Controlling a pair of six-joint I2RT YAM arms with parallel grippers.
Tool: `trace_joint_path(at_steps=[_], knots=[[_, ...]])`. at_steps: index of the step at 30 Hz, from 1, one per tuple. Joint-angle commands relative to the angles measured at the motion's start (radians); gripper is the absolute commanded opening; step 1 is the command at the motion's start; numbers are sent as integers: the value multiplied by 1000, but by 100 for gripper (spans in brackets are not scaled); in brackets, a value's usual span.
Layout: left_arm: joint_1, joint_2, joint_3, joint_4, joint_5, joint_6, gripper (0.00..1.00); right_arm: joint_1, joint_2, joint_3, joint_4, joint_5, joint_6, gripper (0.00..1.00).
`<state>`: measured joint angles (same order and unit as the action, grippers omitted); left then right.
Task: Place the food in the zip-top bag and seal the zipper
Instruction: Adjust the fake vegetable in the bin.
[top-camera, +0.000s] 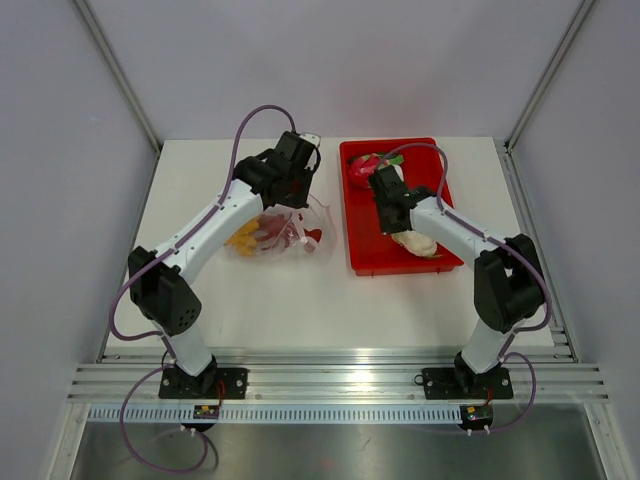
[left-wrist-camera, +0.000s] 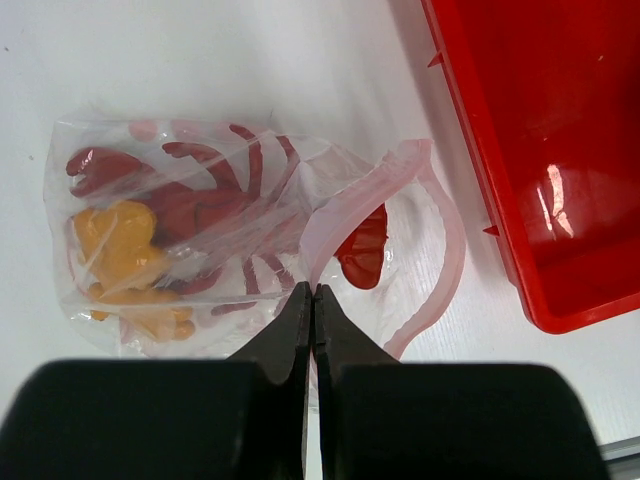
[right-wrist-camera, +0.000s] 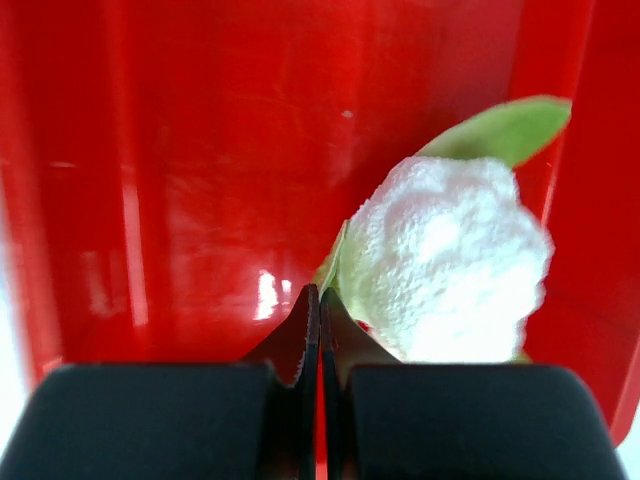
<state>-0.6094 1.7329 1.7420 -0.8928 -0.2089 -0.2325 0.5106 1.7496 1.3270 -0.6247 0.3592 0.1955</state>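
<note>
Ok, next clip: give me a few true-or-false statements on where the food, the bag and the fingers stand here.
1. The white cauliflower piece lies in the red tray. True.
2. The zip-top bag is sealed. False: its zipper gapes open in a loop.
3. The orange piece is inside the bag. True.
4. The right fingers stand wide open. False: they are shut, tips beside the cauliflower piece.
5. The dragon fruit is in the bag. False: it lies at the tray's far end.
</note>
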Motion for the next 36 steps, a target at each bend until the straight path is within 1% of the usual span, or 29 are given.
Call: trace_joint_path(at_steps=[1, 2, 5, 7, 8, 9, 10, 11, 13, 17, 21, 25, 26, 30, 32, 36], knots=[[7, -62, -13, 45, 6, 1, 0, -17, -119, 86, 31, -118, 57, 0], [7, -64, -18, 46, 5, 2, 0, -36, -131, 96, 28, -187, 91, 0], [7, -65, -19, 48, 12, -1, 0, -72, -102, 132, 40, -278, 146, 0], [7, -65, -19, 49, 22, -2, 0, -80, -49, 152, 36, -284, 173, 0], [7, -65, -19, 49, 25, -2, 0, -84, -33, 156, 42, -292, 202, 4], [7, -65, -19, 49, 28, -2, 0, -96, -21, 161, 43, -308, 214, 26], [7, -67, -21, 48, 29, -4, 0, -96, -6, 161, 55, -330, 220, 50], [7, -72, -22, 48, 31, -4, 0, -96, -2, 163, 57, -335, 229, 76], [7, -78, -33, 49, 31, -4, 0, -98, -12, 169, 49, -338, 226, 80], [7, -90, -44, 54, 26, -7, 0, -96, -51, 158, 37, -315, 181, 80], [7, -95, -42, 55, 31, -10, 0, -96, -50, 150, 20, -313, 148, 86], [7, -95, -36, 52, 37, -11, 0, -83, -22, 146, 39, -345, 87, 89], [7, -95, -36, 51, 37, -10, 0, -72, -16, 147, 39, -347, 49, 90], [7, -96, -36, 43, 31, -8, 0, -50, 24, 149, 52, -336, -21, 96], [7, -99, -38, 40, 26, -10, 0, -35, 34, 137, 95, -347, -48, 99], [7, -104, -36, 35, 17, -7, 0, -17, 85, 172, 85, -313, -31, 99]])
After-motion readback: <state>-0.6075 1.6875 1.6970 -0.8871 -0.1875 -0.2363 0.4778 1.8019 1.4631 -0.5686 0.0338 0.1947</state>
